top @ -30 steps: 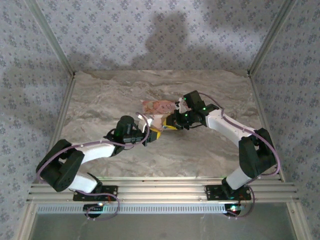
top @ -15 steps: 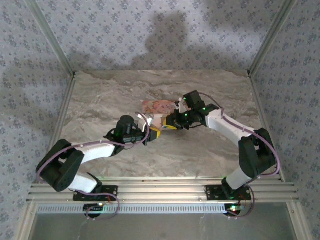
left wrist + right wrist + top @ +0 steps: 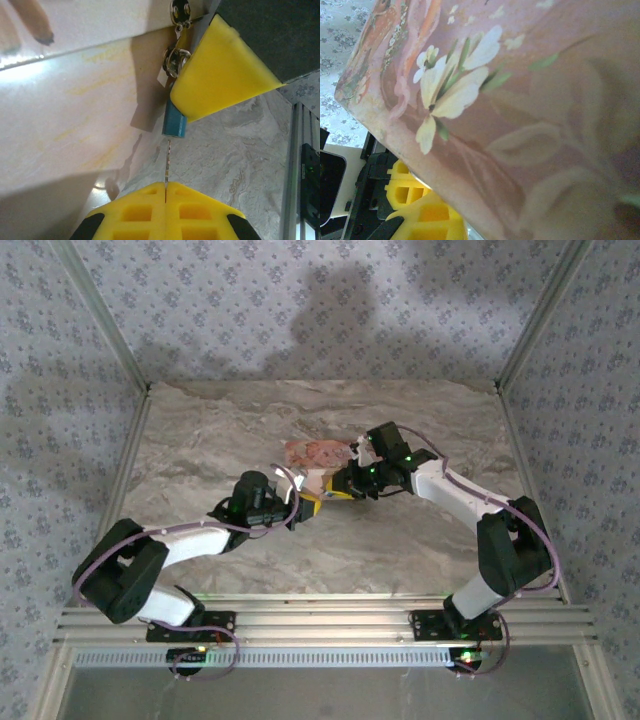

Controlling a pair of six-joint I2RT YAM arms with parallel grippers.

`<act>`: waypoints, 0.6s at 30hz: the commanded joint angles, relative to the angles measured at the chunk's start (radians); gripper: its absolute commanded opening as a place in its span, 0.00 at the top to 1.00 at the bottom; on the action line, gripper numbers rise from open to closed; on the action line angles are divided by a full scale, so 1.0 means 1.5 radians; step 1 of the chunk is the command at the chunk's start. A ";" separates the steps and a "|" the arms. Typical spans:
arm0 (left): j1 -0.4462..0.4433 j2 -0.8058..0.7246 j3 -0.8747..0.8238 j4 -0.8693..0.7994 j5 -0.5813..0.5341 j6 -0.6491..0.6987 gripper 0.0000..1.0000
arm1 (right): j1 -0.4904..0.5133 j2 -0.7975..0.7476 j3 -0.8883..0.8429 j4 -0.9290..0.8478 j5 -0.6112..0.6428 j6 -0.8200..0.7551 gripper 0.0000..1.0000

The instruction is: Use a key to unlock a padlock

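The teal-blue padlock (image 3: 175,123) hangs at the metal hasp (image 3: 179,11) of the pink printed box (image 3: 310,454). Its silvery shackle (image 3: 173,59) sits just above the teal body. A yellow finger (image 3: 220,75) of my right gripper (image 3: 341,490) presses on the padlock's side, and the other finger is hidden behind it. My left gripper (image 3: 165,184) is shut on the key (image 3: 167,159). The thin blade stands edge-on and points up at the padlock's underside, its tip at or just below it. In the right wrist view the floral box side (image 3: 520,110) looms close, with yellow pads (image 3: 422,215) at the lower left.
Both grippers meet at the box near the middle of the marble tabletop (image 3: 200,450). Patterned walls and metal frame posts (image 3: 120,340) enclose the table. A rail (image 3: 330,625) runs along the near edge by the arm bases.
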 commanded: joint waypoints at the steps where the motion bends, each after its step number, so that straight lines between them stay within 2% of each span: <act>1: -0.004 -0.007 0.019 0.020 -0.007 0.009 1.00 | 0.003 -0.019 0.005 0.028 -0.027 0.006 1.00; 18: -0.005 -0.008 -0.003 0.054 -0.007 0.001 1.00 | 0.006 -0.013 0.018 0.028 -0.021 0.022 1.00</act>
